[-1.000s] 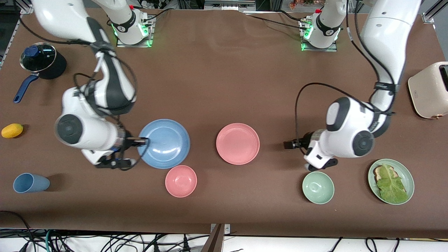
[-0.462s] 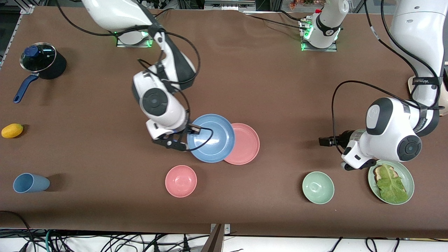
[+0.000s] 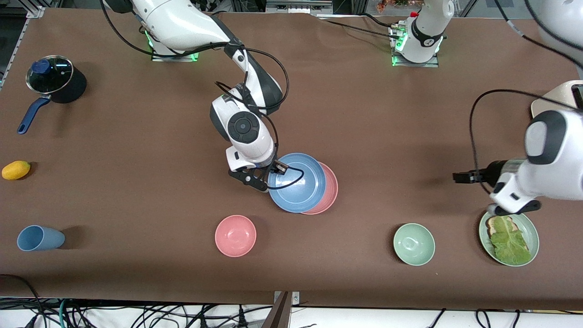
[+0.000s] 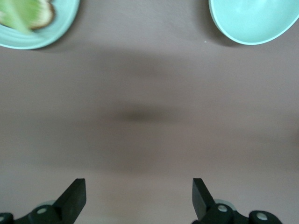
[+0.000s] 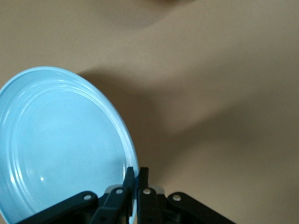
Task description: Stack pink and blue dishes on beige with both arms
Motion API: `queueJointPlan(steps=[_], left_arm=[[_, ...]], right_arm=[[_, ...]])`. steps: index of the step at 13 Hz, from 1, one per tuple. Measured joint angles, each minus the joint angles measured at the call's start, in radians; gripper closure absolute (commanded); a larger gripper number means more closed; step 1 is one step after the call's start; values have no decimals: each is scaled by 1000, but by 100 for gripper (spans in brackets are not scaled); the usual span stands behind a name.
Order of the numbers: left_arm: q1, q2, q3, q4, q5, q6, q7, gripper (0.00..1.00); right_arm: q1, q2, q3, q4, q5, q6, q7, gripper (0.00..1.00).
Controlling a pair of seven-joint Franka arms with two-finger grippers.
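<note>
We see the right arm reaching out from its base over the middle of the brown tabletop [image 3: 346, 114]. Its black two-finger right end effector [image 3: 277, 167] is clamped on the rim of a round, shallow, sky-blue matte plate [image 3: 298, 183], pinching the edge that faces the right arm's end of the tabletop. In the right wrist view the two fingers [image 5: 129, 176] stand pressed together with the blue plate's rim [image 5: 60, 144] between them.

The blue plate hangs over a round, shallow, pale pink matte plate [image 3: 331, 189] of equal size and covers most of it; only a crescent of pink shows toward the left arm's end of the tabletop. We cannot tell whether the two plates touch.

The left arm is drawing back toward its own end of the tabletop. Its left end effector [image 3: 461, 176] hovers over bare tabletop, with the jaws spread wide and nothing between them; in the left wrist view the two black fingertips [image 4: 74, 195] stand far apart.

Nearer the front camera lie a small, deep pink bowl [image 3: 235, 235], a pale green bowl [image 3: 414, 244], and a pale green plate [image 3: 532, 237] carrying bread with a lettuce leaf [image 3: 508, 239]. At the right arm's end we note a blue cup [image 3: 38, 238] on its side, a yellow lemon-like fruit [image 3: 15, 170], and a dark lidded saucepan [image 3: 52, 82] with a blue handle. A cream toaster [image 3: 562, 98] sits at the left arm's end.
</note>
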Motion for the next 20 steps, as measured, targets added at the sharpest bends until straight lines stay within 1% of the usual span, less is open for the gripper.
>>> queueJointPlan(steps=[1,2,3,4,5,6,7,9,10,11,12,13,14,16,18,20], left_arm=[[3,-34,12,1,0,-17,26,0],[-8,-67,39,1,0,-31,43,0],[-33,-101,81,0,0,-38,55,0],[-63,-131,121,-1,0,-40,62,0],[-87,-158,143,-3,0,-40,70,0],[-109,-188,151,-8,0,-41,73,0],[-135,-222,152,-19,0,-41,74,0],[-170,-294,155,-42,0,-41,73,0],[-177,-323,158,-55,0,-41,75,0],[-184,-351,168,-73,0,-43,90,0],[-192,-379,183,-104,0,-45,120,0],[-195,-405,194,-138,0,-46,141,0],[-198,-424,200,-164,0,-46,152,0],[-199,-429,202,-182,-1,-44,155,0],[-198,-427,205,-182,-2,-41,158,0],[-196,-429,209,-175,-2,-38,162,0]], right_arm=[[10,11,0,0,0,22,24,100],[21,22,0,0,0,45,44,100],[30,33,0,0,0,64,56,98],[36,41,0,0,0,76,64,94],[38,46,0,0,0,82,77,91],[40,50,0,0,0,88,89,79],[43,53,0,0,0,94,95,70],[49,55,0,0,0,100,101,64],[50,55,-1,1,0,102,102,56],[50,55,-4,4,0,102,102,38],[50,53,-13,8,-1,97,101,25],[49,49,-30,13,-8,74,90,21],[48,43,-53,22,-17,41,51,16],[35,6,-106,44,-20,-44,-108,13],[-30,-53,-124,52,-20,-133,-298,1],[-130,-117,-128,53,-20,-220,-500,0]])
